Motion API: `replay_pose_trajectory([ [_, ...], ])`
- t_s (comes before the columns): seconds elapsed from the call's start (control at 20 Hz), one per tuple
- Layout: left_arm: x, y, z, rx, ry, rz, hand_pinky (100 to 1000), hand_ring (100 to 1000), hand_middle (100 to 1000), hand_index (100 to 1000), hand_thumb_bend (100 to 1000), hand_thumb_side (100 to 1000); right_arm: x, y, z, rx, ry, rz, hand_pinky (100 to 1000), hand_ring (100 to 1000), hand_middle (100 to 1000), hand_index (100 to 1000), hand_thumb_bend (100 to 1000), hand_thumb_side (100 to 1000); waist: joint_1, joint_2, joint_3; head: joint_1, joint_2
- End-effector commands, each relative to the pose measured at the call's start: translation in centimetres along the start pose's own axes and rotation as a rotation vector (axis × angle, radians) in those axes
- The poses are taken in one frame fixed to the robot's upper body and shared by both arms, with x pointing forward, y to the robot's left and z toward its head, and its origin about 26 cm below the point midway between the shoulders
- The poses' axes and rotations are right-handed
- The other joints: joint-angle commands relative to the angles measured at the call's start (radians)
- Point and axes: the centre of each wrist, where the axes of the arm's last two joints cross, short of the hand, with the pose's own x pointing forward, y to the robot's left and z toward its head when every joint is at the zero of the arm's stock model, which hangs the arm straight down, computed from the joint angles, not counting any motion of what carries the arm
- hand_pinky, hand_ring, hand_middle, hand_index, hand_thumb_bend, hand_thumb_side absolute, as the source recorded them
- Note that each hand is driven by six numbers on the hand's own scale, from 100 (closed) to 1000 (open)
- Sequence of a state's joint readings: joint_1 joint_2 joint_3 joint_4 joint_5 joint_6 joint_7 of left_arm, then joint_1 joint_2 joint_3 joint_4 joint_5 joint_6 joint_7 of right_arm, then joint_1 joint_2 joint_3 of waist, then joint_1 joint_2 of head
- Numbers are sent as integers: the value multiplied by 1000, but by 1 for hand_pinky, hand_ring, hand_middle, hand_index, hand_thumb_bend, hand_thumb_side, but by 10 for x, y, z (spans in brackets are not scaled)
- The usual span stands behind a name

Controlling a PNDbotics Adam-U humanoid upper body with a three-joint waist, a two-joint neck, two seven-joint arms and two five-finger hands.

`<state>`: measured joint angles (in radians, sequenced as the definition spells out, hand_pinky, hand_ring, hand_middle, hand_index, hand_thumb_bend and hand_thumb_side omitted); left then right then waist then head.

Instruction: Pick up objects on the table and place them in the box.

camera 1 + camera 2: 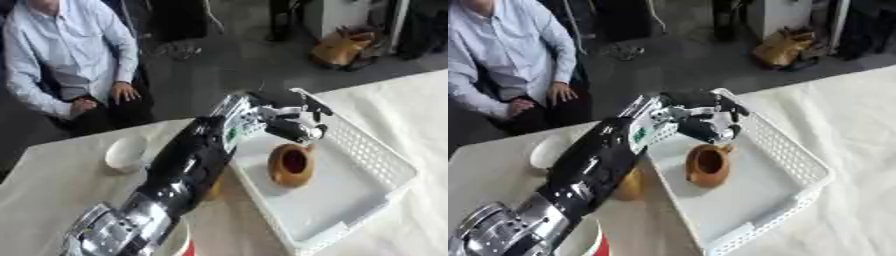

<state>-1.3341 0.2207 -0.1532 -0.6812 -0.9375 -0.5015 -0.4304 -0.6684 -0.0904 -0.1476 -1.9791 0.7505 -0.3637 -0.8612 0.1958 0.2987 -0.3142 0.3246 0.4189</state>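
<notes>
**Brown pot standing in white box**

Left hand (pixel 284 120) poised above the box (pixel 372 165), fingers curled, gripping nothing. Brown pot (pixel 291 164) standing upright inside. White bowl (pixel 125 154) on tabletop (pixel 52 190), left of box.

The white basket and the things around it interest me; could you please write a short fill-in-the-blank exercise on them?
1. The brown teapot stands inside the white ____.
2. The left hand hovers above the ____.
3. The white bowl sits on the table, ____ the basket.
4. The teapot's colour is ____.

Missing words: basket; teapot; outside; brown
</notes>
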Motion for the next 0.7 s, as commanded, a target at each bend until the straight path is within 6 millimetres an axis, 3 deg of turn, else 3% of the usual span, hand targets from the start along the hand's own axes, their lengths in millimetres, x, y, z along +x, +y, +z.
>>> replay_pose_trajectory([
  [0.05, -2, 17, 5, 32, -10, -9, 100, 1000, 1000, 1000, 100, 1000, 4, 1, -7, -69, -47, -59, 674, 760, 686, 584, 100, 920, -9, -20, -3, 1, -11],
  [0.55, 0, 25, 7, 53, -25, -3, 100, 1000, 1000, 1000, 100, 1000, 4, 0, -6, -67, -46, -53, 674, 760, 686, 584, 100, 920, -12, -27, 4, -2, -4],
  [0.6, 0, 31, 9, 70, -28, -12, 100, 1000, 1000, 1000, 100, 953, 3, -1, -6, -64, -47, -47, 674, 758, 685, 584, 100, 921, -15, -32, 10, -3, 3],
  [0.7, 0, 43, 15, 116, -43, -40, 100, 1000, 1000, 1000, 100, 953, 2, -3, -6, -58, -50, -33, 674, 758, 685, 584, 100, 921, -20, -39, 23, -7, 14],
])
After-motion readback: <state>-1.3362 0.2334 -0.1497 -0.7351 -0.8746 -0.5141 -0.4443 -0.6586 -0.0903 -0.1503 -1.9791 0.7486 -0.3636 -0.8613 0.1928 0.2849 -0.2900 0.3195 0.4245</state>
